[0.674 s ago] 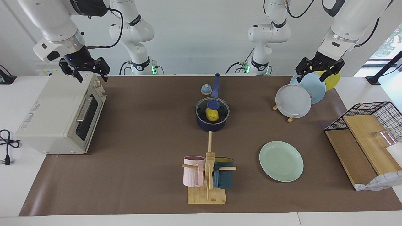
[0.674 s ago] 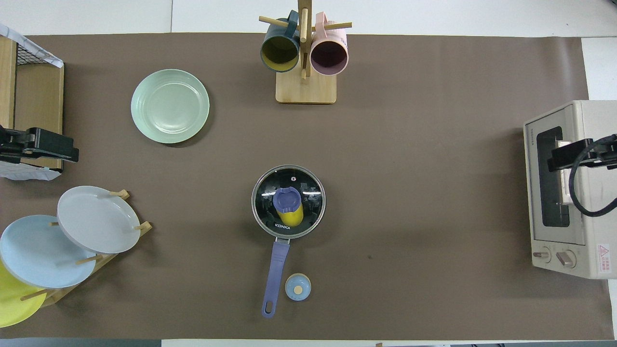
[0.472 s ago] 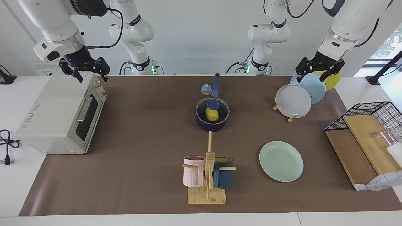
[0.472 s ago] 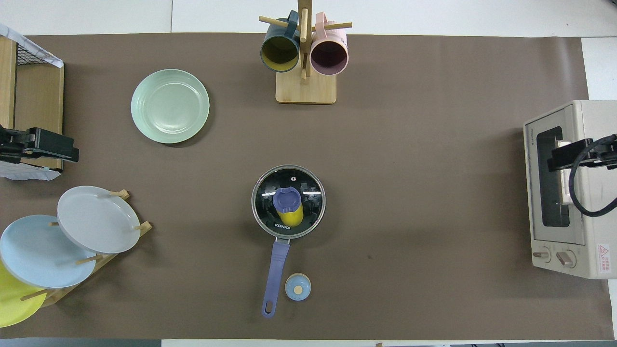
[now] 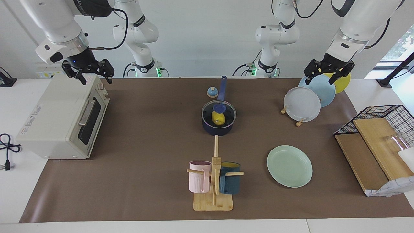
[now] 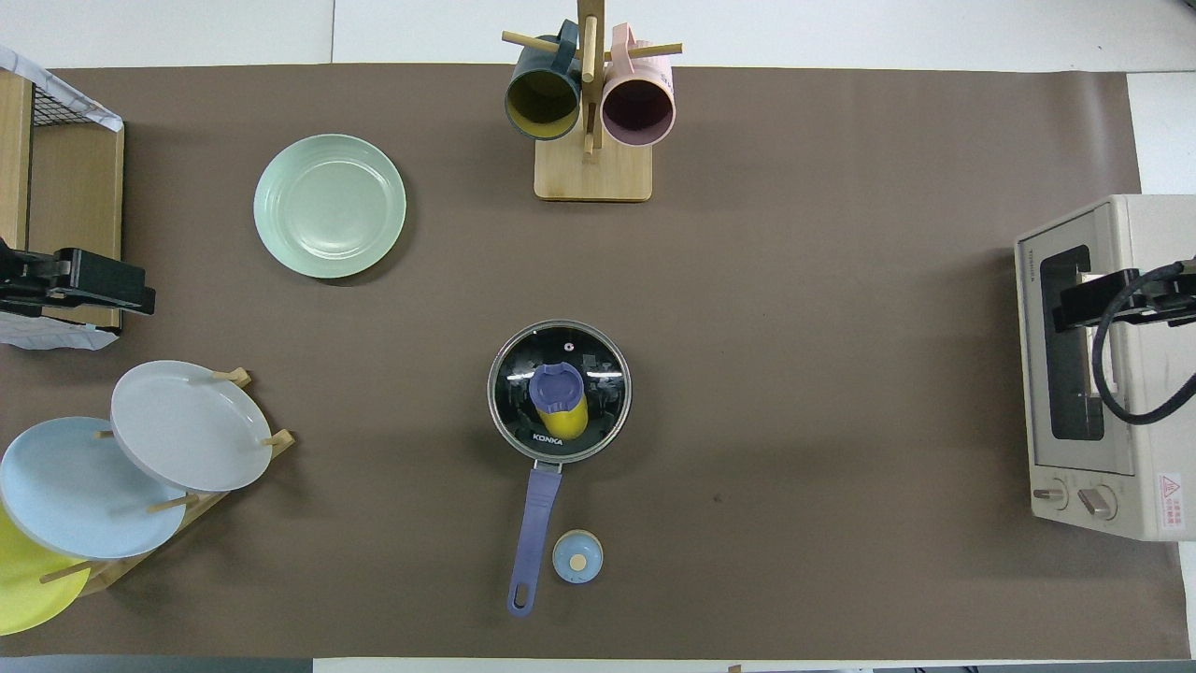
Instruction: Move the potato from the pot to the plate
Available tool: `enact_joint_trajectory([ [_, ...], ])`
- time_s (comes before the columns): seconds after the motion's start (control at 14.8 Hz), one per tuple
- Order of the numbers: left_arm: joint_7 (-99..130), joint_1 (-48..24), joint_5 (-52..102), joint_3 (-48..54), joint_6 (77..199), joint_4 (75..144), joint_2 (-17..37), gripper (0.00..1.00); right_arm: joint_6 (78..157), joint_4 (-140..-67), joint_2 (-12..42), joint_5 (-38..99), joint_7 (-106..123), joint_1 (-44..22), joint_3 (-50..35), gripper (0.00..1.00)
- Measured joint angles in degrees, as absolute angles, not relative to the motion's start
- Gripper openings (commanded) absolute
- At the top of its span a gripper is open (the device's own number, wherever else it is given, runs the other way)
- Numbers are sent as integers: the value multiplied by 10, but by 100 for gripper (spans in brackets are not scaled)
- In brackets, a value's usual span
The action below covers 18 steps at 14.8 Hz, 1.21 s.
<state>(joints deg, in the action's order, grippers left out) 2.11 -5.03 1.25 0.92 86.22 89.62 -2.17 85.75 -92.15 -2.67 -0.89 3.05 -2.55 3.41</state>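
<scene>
The navy pot [image 5: 218, 128] stands mid-table with its blue handle [image 5: 222, 87] pointing toward the robots. A glass lid with a blue knob [image 5: 220, 106] covers it. The yellow potato [image 5: 218, 119] shows through the lid, inside the pot; it also shows in the overhead view [image 6: 571, 423]. The mint-green plate [image 5: 289, 166] lies bare, farther from the robots and toward the left arm's end. My left gripper [image 5: 321, 79] hangs open beside the plate rack. My right gripper [image 5: 93, 78] hangs open over the toaster oven. Both are far from the pot.
A rack [image 5: 299, 122] holds grey-white [image 5: 302, 104], light blue and yellow plates. A toaster oven [image 5: 61, 119] stands at the right arm's end. A mug tree [image 5: 213, 181] holds a pink and a teal mug. A small blue knob [image 5: 212, 92] lies beside the pot handle. A wire-and-wood shelf [image 5: 375, 145] stands at the left arm's end.
My right gripper has shifted slightly over the toaster oven toward the table's middle. Nothing else has moved.
</scene>
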Motion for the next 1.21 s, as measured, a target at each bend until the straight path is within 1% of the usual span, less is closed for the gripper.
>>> enact_joint_trajectory([
  [0.34,21,-51,13,11,862,896,-22,100,877,-918,-23,16,5,-81,32,100],
  [0.54,21,-51,13,11,862,896,-22,100,877,-888,1,47,-76,-146,29,100],
  [0.67,21,-51,13,11,862,896,-22,100,878,-859,36,47,-131,-211,27,100],
  [0.81,21,-51,13,11,862,896,-22,100,886,-819,90,47,-219,-275,25,100],
  [0.94,21,-51,13,11,862,896,-22,100,924,-794,142,35,-278,-332,25,100],
  [1.08,21,-51,13,11,862,896,-22,100,974,-797,176,23,-325,-375,25,100],
  [1.21,21,-51,13,11,863,896,-22,100,1009,-811,192,21,-362,-400,25,100],
])
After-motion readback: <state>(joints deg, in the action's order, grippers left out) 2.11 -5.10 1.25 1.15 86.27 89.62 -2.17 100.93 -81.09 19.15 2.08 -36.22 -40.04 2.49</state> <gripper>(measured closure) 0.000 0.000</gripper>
